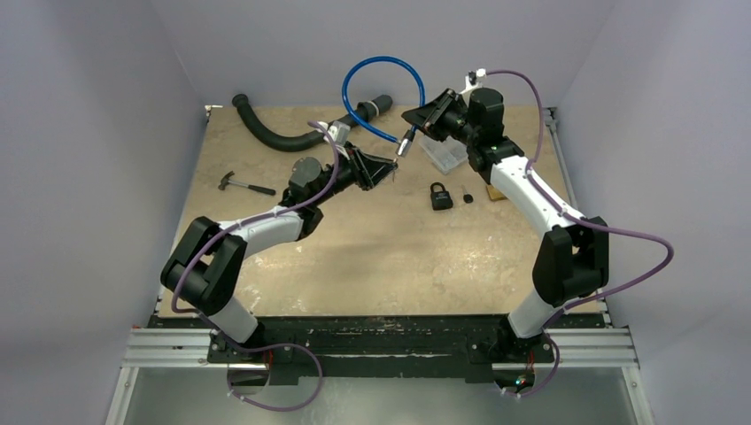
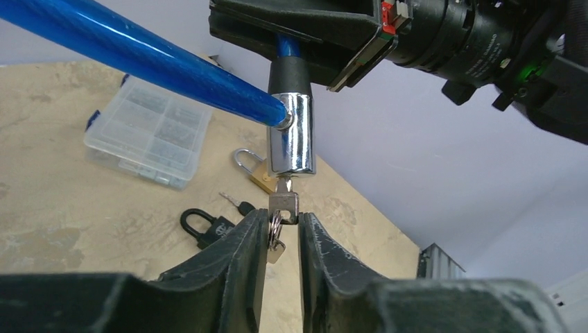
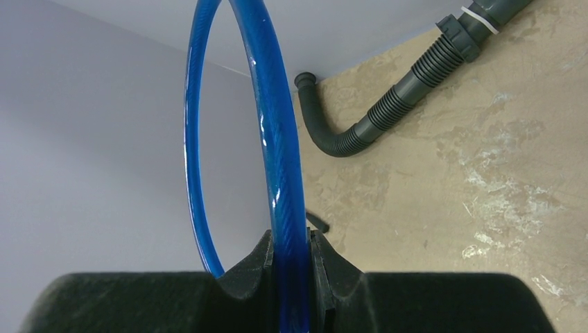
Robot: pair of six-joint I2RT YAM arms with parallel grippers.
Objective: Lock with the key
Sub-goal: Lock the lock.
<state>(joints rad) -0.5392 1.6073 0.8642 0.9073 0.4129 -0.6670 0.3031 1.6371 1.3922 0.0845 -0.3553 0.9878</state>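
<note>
We see the right gripper (image 3: 291, 253) clamped tight on the blue plastic-sheathed cable lock (image 3: 277, 139). Its two black fingers pinch the glossy round cable from both sides. Above them the cable rises in a smooth hoop, held in the air over the far middle of the beige mottled tabletop (image 1: 372, 257).

In the left wrist view one end of the cable enters the side of the polished chrome lock cylinder (image 2: 292, 132), which hangs upright just below the right gripper. The small flat silver key (image 2: 284, 203) sits in the bottom end of that cylinder, blade upward. Its squarish head shows below, with a thin wire ring (image 2: 276, 232) dangling from it. The left gripper (image 2: 283, 229) is narrowed to a slim gap around that head. As far as we can see, its matt, scuffed black pads meet the head's two edges, so the key is held between them.

On the tabletop, right of centre, lies a black padlock (image 1: 439, 196) with a curved black shackle. A small black-headed key (image 2: 239, 205) lies beside it, and a brass padlock (image 2: 253, 170) with a steel shackle is further right. Beyond them sits a clear plastic compartment box (image 2: 149, 130). A ribbed grey hose (image 1: 266, 133) curves along the far left, and nearer on the left lies a hammer (image 1: 245, 184) with a dark handle.
</note>
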